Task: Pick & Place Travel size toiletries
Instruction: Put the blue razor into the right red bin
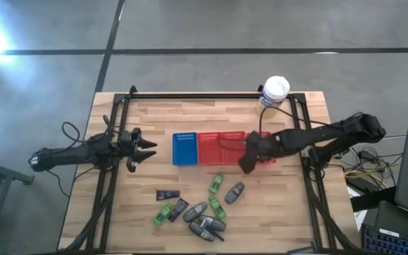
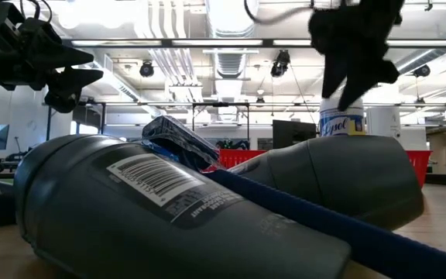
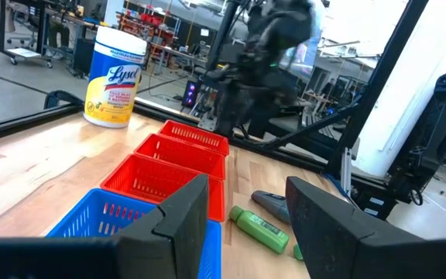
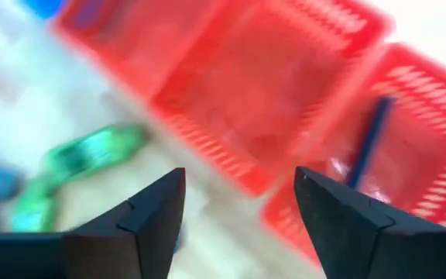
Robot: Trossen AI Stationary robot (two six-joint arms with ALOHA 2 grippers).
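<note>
Behind red trays (image 1: 229, 147): wipes canister (image 1: 274, 93); right hand (image 1: 247, 164) open, empty.

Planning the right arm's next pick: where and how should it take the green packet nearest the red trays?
Grip the green packet across its narrow middle, coming straight down. It lies flat and slanted on the table, long sides free; turn the open right gripper square to its length.

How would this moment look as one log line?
right end effector: open, empty, over red tray | left end effector: open, idle | toiletries: on table
</note>
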